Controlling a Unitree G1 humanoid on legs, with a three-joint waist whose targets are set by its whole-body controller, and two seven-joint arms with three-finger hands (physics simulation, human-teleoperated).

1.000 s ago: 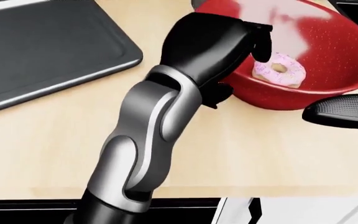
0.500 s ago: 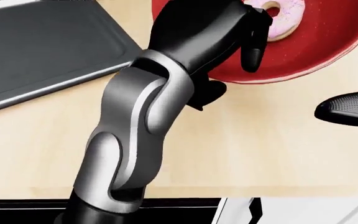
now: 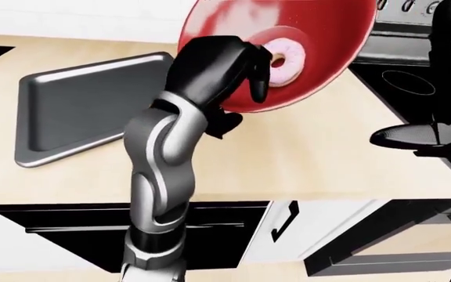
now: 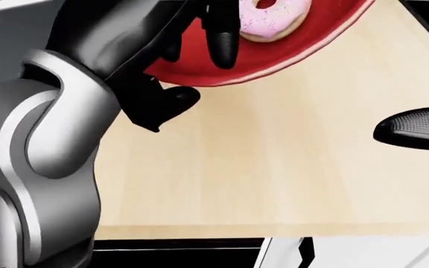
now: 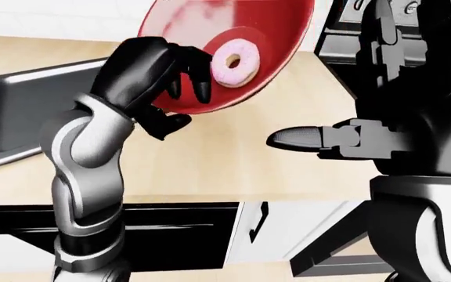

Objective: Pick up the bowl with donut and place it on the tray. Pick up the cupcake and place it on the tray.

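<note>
My left hand (image 3: 245, 104) is shut on the rim of the red bowl (image 3: 320, 35), fingers inside and thumb beneath. It holds the bowl above the wooden counter (image 3: 288, 158), tilted steeply toward me. The pink sprinkled donut (image 3: 286, 60) rests low in the bowl beside my fingers and also shows in the head view (image 4: 274, 19). The dark grey tray (image 3: 76, 111) lies on the counter to the left of the bowl. My right hand (image 5: 304, 138) hovers open at the right, one finger stretched leftward, holding nothing. No cupcake shows in any view.
A black stove (image 3: 402, 82) adjoins the counter at the upper right of the left-eye view. White cabinet fronts and a dark drawer opening (image 3: 92, 220) lie below the counter's near edge.
My left hand has lifted the bowl off the counter and tipped it toward me. The arm has risen closer to the camera. The right hand has barely moved.
</note>
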